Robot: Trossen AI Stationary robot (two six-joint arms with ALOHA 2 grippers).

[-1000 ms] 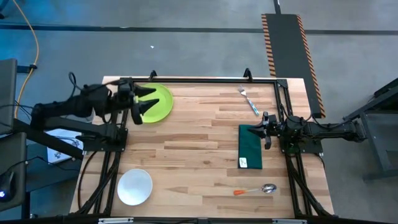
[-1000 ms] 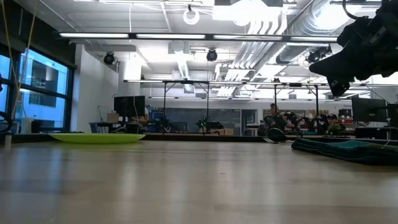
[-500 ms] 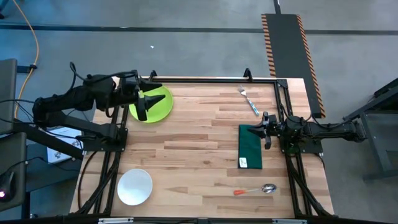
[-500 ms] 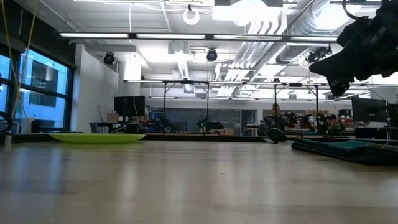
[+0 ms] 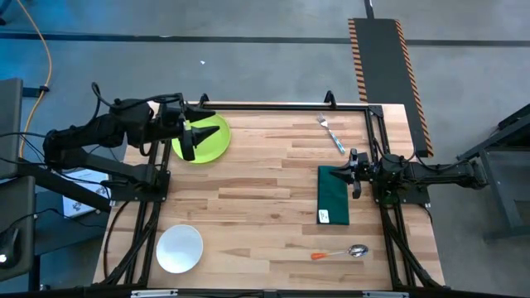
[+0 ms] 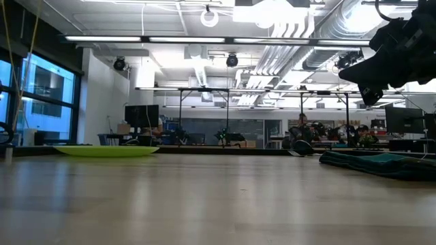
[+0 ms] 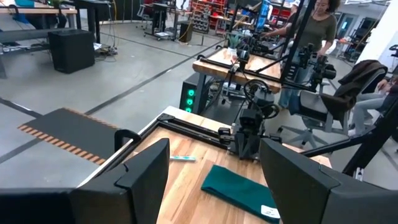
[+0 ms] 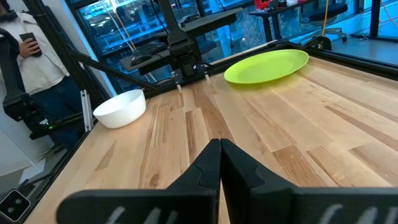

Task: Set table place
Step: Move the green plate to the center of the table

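Place setting scattered across desk, both arms idle of any load

Pieces of the place lie spread over the wooden desk. Seen from above with the desk's middle as the dial's centre, the lime-green plate sits at about 10 o'clock, the white bowl at 8 o'clock, the fork near 1 o'clock, the folded dark green napkin at 3 o'clock and the orange-handled spoon around 5 o'clock.

The left gripper hangs over the plate's left side with its fingers spread wide and nothing between them. The right gripper sits at the napkin's far corner by the right edge, fingers pressed fully together, holding nothing. A person stands beyond the desk in the right wrist view.
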